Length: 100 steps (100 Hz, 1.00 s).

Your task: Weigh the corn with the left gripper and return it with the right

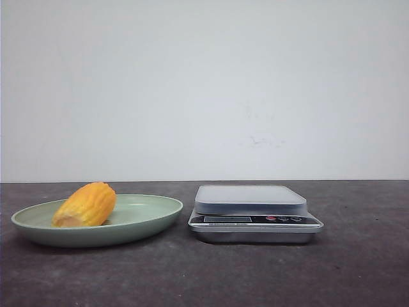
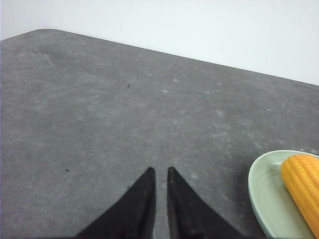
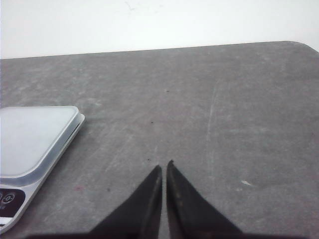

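Nothing is started yet: the corn [image 1: 85, 204] lies on the plate [image 1: 153, 214], left of the scale [image 1: 252, 210]. Both grippers' fingers [image 2: 144, 191] are together, empty. Next, the left gripper [image 2: 160, 172] must open over the corn.

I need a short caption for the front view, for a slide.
Corn lies on a green plate, left of an empty kitchen scale on a dark table; no gripper visible.

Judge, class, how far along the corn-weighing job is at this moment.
Nothing looks done yet: the corn lies in the green plate, and the scale platform is bare. Nothing is in hand: the left claw and right claw are shut over bare table, holding nothing. Left to do: lifting, weighing, returning.
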Tool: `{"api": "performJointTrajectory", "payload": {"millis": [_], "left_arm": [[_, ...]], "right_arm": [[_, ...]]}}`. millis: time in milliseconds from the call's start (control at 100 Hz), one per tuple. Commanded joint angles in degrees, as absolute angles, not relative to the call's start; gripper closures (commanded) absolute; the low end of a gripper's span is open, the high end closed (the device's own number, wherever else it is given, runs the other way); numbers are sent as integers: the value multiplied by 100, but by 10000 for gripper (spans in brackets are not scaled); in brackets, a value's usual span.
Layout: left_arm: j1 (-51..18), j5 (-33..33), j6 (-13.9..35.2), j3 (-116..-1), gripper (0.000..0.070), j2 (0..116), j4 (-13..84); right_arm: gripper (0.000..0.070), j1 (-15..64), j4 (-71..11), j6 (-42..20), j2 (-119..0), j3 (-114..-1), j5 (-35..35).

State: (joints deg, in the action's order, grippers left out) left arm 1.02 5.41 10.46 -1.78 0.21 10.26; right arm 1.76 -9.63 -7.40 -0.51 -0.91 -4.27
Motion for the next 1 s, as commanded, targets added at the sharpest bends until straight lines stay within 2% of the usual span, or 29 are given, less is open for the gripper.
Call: {"api": "performJointTrajectory", "payload": {"millis": [0,880,920,990], "left_arm": [[117,513,993,-80,700,19,1061],[117,506,1007,-80,700,19,1061],[117,460,1098,-80,699,19,1061],[117,298,1638,-97,700,19,1079]], "right_arm": [[691,169,-902,-794,-58,-75,-408],[691,169,-899,-797,-58,-75,-408],[691,169,-897,-799,-58,-75,-408],[691,169,-891,-825,-58,-75,-436]]}}
